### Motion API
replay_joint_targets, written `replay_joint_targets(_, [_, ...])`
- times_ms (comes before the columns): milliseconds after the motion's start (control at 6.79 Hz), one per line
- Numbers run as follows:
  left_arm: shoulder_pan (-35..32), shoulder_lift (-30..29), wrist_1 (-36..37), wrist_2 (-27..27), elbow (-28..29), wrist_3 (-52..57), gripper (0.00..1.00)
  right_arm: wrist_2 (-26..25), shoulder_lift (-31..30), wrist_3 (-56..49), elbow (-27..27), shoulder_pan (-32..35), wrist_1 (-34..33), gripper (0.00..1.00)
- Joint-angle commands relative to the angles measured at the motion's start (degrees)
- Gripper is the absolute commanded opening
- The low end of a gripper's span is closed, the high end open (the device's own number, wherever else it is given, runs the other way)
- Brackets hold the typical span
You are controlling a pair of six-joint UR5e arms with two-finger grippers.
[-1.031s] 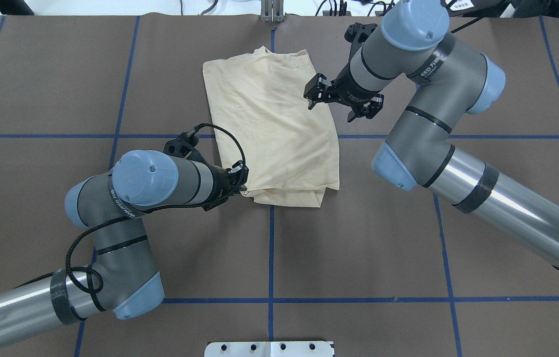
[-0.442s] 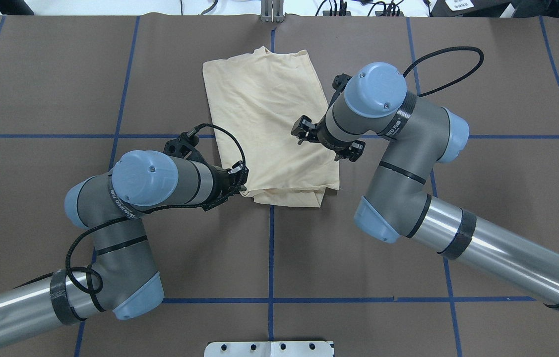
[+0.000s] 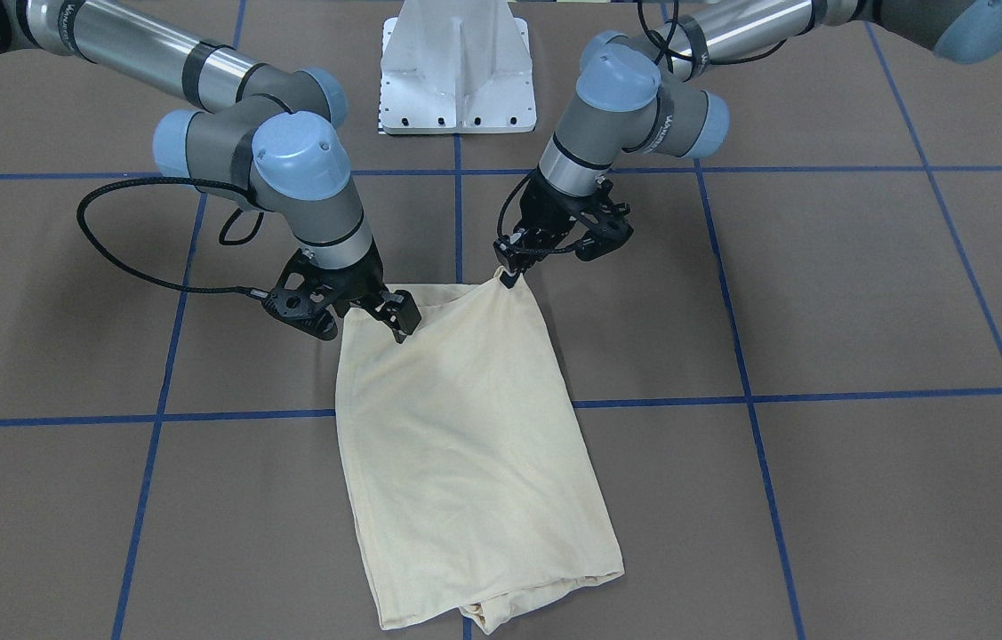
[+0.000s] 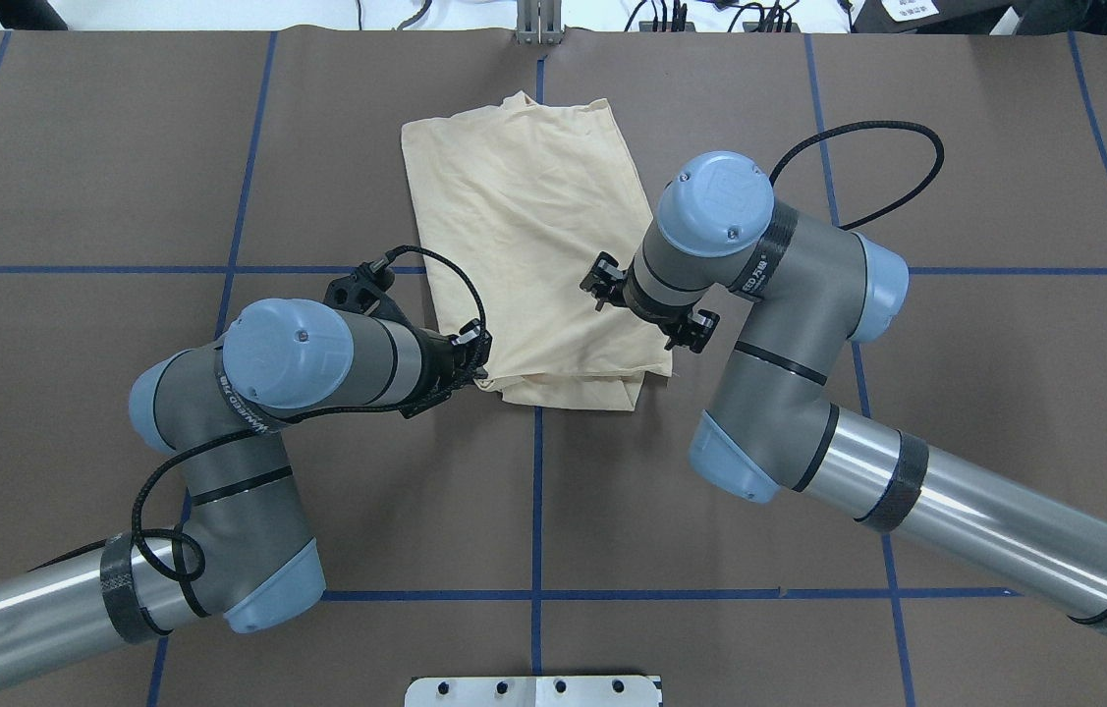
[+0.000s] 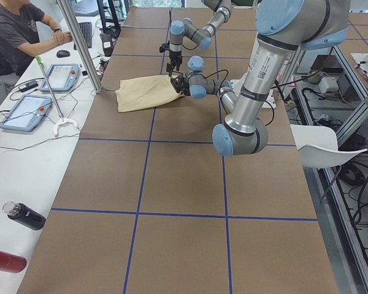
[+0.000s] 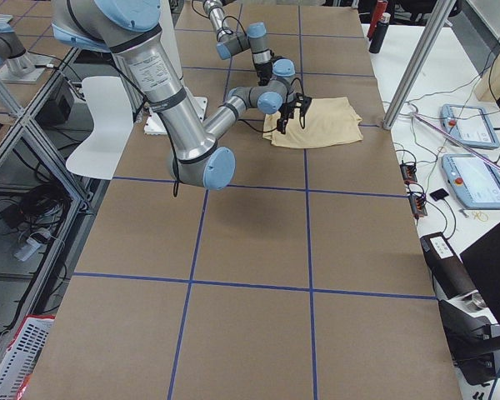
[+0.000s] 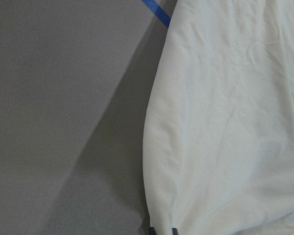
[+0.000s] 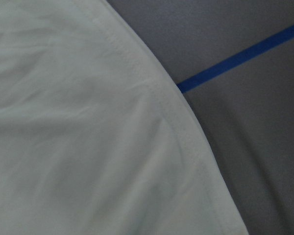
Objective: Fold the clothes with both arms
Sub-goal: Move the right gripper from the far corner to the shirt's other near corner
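The clothes are one pale cream shirt [image 4: 533, 226], folded into a long rectangle on the brown table [image 3: 821, 311]. My left gripper [image 3: 508, 267] is shut on the shirt's near-left corner [image 4: 486, 377] and holds it slightly raised. In the left wrist view its fingertips [image 7: 161, 231] pinch the cloth [image 7: 225, 122] at the bottom edge. My right gripper [image 3: 360, 322] stands open, low over the near-right corner, with its fingers just above the fabric. The right wrist view shows the stitched hem [image 8: 176, 122] against the table. No print or label shows.
The white pedestal base [image 3: 458, 71] stands behind the arms. Blue tape lines [image 4: 535, 491] grid the table. At the table's far side are a seated person [image 5: 18, 30], tablets [image 5: 60, 76], a metal pole [image 5: 80, 43] and bottles [image 5: 24, 215].
The right arm has swung from the shirt's far right side back toward the robot and down over the near-right corner. The left arm and the shirt have not moved.
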Motion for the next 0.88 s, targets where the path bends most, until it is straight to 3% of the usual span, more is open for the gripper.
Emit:
replay_joint_targets(0, [0.0,0.1,0.1,0.0,0.1,0.8,0.00,-0.1,0.5,5.1,0.1,-1.7,-5.3,1.00])
replay_joint_targets(737, [0.1,0.5,0.1,0.1,0.0,1.0,0.00,-0.1,1.6,5.1,-1.0,-4.2,-8.8,1.00])
